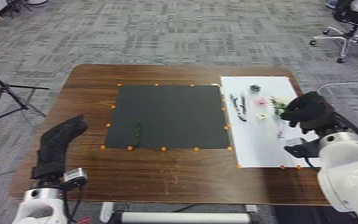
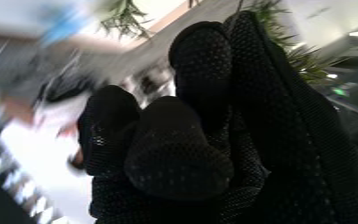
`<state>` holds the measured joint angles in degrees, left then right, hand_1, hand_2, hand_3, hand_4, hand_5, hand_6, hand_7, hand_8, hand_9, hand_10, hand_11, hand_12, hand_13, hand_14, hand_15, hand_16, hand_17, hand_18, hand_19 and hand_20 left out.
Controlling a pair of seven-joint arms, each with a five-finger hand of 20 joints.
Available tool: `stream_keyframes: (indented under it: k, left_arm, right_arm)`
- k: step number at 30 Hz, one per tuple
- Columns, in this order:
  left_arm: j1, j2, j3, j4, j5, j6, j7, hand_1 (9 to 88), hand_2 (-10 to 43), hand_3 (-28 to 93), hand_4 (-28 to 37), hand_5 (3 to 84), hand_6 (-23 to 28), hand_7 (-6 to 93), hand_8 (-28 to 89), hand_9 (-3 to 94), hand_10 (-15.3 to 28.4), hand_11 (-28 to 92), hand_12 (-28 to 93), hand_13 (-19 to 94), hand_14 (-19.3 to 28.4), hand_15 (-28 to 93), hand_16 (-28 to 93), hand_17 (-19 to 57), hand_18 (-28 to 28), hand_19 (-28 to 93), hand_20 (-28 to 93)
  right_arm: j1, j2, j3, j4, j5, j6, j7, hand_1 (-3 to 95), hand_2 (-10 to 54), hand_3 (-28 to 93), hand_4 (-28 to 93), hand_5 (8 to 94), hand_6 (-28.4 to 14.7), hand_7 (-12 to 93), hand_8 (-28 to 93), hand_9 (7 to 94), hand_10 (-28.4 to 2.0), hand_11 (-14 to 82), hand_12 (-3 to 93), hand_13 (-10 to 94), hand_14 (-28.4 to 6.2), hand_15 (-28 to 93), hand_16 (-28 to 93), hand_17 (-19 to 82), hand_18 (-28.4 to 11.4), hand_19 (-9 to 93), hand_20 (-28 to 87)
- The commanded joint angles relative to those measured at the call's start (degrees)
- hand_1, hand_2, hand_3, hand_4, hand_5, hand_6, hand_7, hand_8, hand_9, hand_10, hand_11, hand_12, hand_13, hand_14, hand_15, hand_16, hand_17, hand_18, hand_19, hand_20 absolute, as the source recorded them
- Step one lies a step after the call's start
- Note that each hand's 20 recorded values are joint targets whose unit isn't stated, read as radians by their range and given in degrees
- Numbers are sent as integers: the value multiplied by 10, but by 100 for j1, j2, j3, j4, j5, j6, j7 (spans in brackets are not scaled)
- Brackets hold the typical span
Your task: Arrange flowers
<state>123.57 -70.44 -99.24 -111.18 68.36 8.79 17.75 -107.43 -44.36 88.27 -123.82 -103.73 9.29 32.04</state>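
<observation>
Over the right side of the white board (image 1: 257,150), my right hand (image 1: 307,111) is curled round a green sprig (image 1: 280,103). In the right wrist view, the right hand (image 2: 180,155) has bent fingers, and needle-like leaves of the sprig (image 2: 307,64) stick out beyond them; its stem is hidden by the glove. My left hand (image 1: 62,136) is at the table's left side, fingers bent. A thin dark green stem (image 1: 138,134) lies on the black mat (image 1: 171,112). On the board are dark twigs (image 1: 241,107), a pink flower (image 1: 262,101), a pale yellow flower (image 1: 262,116) and a pale purple sprig (image 1: 280,131).
A small dark round object (image 1: 255,88) lies near the board's far end. Orange markers (image 1: 164,148) line the mat's edges. Brown wooden table (image 1: 171,175) surrounds the mat. A black tripod (image 1: 14,100) stands beyond the table's left edge.
</observation>
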Motion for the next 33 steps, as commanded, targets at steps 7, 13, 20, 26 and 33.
stream_keyframes:
  k: [7,13,20,26,33]
  left_arm:
    - [70,58,12,-32,19,-28,-37,213,56,716,-283,492,41,122,-71,482,143,203,118,389,176,209,24,38,142,149,168]
    - [81,67,9,-49,-11,-19,-58,207,58,717,-283,493,40,123,-72,482,143,204,118,389,177,211,23,38,142,150,168]
    - [80,63,41,-34,-13,-27,-53,204,59,717,-283,494,41,124,-72,483,143,206,118,389,176,211,22,38,141,149,167]
    - [-20,72,93,9,15,-110,-31,202,57,720,-283,493,39,124,-72,479,142,205,117,388,175,212,22,37,142,150,168]
    - [-114,53,73,79,50,-365,55,197,38,731,-283,492,38,126,-72,477,140,208,117,387,175,212,21,37,142,148,167]
  right_arm:
    - [3207,-987,-3122,1059,133,-363,-212,643,-95,508,-46,730,-41,336,220,898,-93,289,435,937,-7,613,342,650,-139,932,559]
    - [3564,-1510,-3736,1568,120,-459,-20,641,-95,511,-44,730,-45,344,208,900,-94,282,437,937,-8,611,341,651,-140,932,559]
    - [3815,-1823,-4472,1950,106,-537,83,637,-95,517,-45,731,-46,354,197,907,-94,277,425,937,-7,610,338,652,-137,932,556]
    - [3931,-2097,-4844,2303,251,-486,193,633,-95,519,-44,731,-46,362,182,930,-101,208,378,937,-9,587,332,648,-136,932,539]
    - [4028,-2354,-4918,2592,198,-321,210,629,-95,515,-48,737,-40,360,173,936,-114,161,317,937,-13,574,325,643,-138,932,527]
